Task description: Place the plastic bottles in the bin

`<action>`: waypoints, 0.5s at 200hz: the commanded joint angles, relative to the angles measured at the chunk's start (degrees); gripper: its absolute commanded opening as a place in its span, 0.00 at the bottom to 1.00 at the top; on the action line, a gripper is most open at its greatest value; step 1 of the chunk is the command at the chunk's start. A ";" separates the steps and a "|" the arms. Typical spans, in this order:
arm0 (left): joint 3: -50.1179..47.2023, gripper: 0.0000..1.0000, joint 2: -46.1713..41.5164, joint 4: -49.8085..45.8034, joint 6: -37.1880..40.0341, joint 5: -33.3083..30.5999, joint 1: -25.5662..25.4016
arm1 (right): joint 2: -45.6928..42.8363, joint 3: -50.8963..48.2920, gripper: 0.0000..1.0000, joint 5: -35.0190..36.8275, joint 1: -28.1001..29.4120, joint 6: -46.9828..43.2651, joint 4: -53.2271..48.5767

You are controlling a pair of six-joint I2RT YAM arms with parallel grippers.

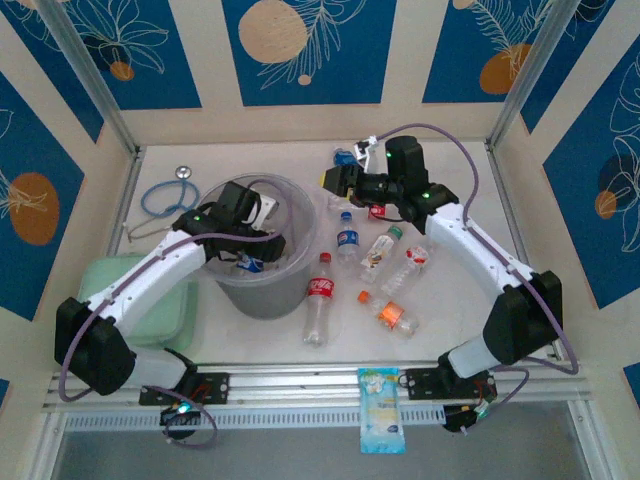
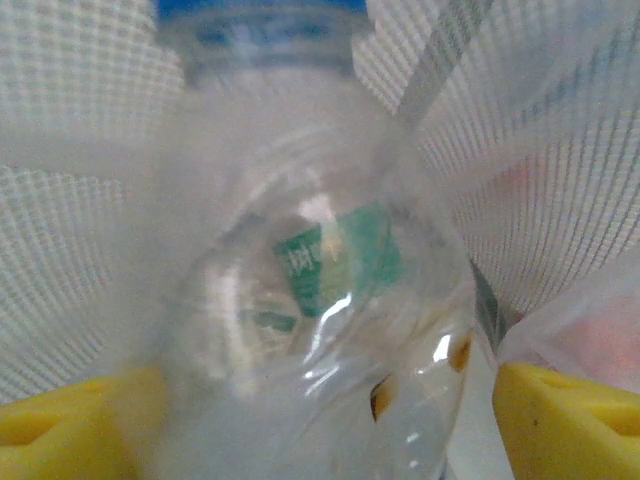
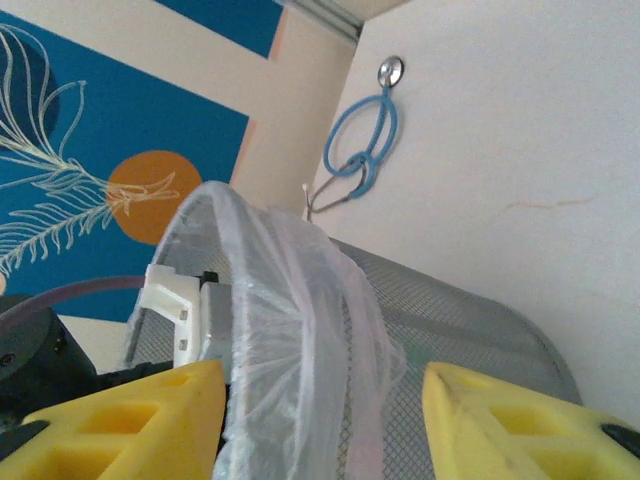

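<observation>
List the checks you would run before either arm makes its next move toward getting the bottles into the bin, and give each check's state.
1. Left gripper jaws spread around the green-labelled bottle: ok.
2. That bottle inside the bin, mesh wall around it: ok.
3. Bottle free of both fingers: cannot tell.
4. Right gripper open and empty: ok.
5. All bottles binned: not ok. Several lie on the table, the red-labelled bottle nearest the bin.
</observation>
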 commanded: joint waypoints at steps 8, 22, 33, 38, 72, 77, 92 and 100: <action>6.96 0.87 -3.67 -4.12 1.56 -2.95 -0.26 | -4.15 -2.81 0.63 2.73 -2.52 -2.55 -2.27; 8.91 0.87 -4.24 -4.73 1.65 -3.52 -0.26 | -5.44 -4.07 0.64 3.70 -3.86 -3.08 -3.24; 9.76 0.84 -4.07 -4.97 1.65 -3.99 -0.22 | -6.37 -4.84 0.64 4.04 -4.71 -3.14 -3.58; 9.88 0.81 -3.72 -5.16 1.73 -4.10 -0.26 | -6.76 -5.19 0.64 4.11 -5.04 -3.18 -3.58; 6.25 0.56 -1.52 -2.24 0.91 -2.06 -0.26 | -8.40 -6.15 0.65 4.10 -5.84 -3.18 -3.54; 5.54 0.50 -1.26 -1.80 0.63 -2.56 -0.22 | -8.49 -6.15 0.65 4.05 -5.79 -3.26 -3.58; 4.11 0.38 -0.36 -1.72 0.01 -4.94 -0.24 | -8.77 -6.28 0.65 4.00 -5.87 -3.36 -3.67; 3.08 0.35 -0.17 -1.49 -0.26 -5.99 -0.21 | -8.83 -6.32 0.64 4.04 -5.92 -3.44 -3.76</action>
